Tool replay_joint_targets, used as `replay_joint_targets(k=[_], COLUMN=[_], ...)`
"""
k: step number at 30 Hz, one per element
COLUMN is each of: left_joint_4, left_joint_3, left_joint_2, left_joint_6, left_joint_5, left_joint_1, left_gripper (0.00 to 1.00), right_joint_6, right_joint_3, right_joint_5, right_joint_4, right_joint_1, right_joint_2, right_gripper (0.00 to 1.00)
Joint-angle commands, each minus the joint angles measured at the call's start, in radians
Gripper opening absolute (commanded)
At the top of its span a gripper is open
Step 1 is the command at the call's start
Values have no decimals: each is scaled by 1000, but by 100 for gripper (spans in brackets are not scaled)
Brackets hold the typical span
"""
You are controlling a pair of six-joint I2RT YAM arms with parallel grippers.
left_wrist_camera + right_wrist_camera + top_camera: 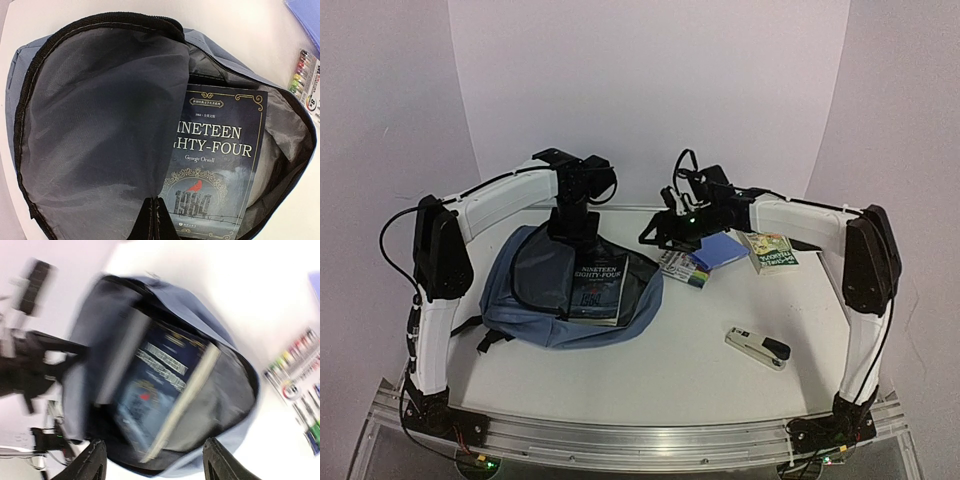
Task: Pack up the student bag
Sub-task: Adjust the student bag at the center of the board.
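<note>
Student bag (520,310) lies open on the table (700,385), left of centre, with a book (598,285) resting in its mouth. Left gripper (152,220) is clenched on the bag's grey lining flap, holding it back from the opening. Right gripper (155,462) is released and empty, poised by the bag's right rim, toward the back; that wrist view is blurred.

Probable hazards:
- The thin flap may slip from the pinch and fall over the book, blocking the opening.
- The book sits shallow, near the rim; a tug on the bag may slide it out.
- The marker pack (682,268) lies just beside the bag; a wide right-arm sweep may scatter it.
</note>
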Motion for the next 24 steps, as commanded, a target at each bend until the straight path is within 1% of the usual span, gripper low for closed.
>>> replay_joint_targets(k=[1,4,10,12,14,18,19,24], left_joint_4=[10,14,23,23,23,27,26,25], left_joint_3=[-2,-12,-26,-30,-34,-46,-46,-35], left_joint_2=[-63,-69,-71,-71,-72,-75,-74,-75], left_joint_6=[10,7,-4,-6,-7,-8,-7,2], left_joint_5=[1,-2,4,5,5,9,10,14], left_joint_1=[5,4,4,5,4,5,5,5], left_gripper=[0,0,0,0,0,0,0,0], right_joint_6=[-87,-69,-27,-25,-27,-35,-35,-20], right_joint_3=[34,39,51,69,94,137,140,125], right_joint_5=[94,82,74,82,78,48,41,-25], right_joint_4=[-128,-132,-128,-128,-129,-129,-130,-146], right_joint_1=[7,7,16,16,16,16,15,4], right_joint_2=[87,119,187,208,222,210,195,68], right_gripper=[62,58,56,52,39,3,0,0])
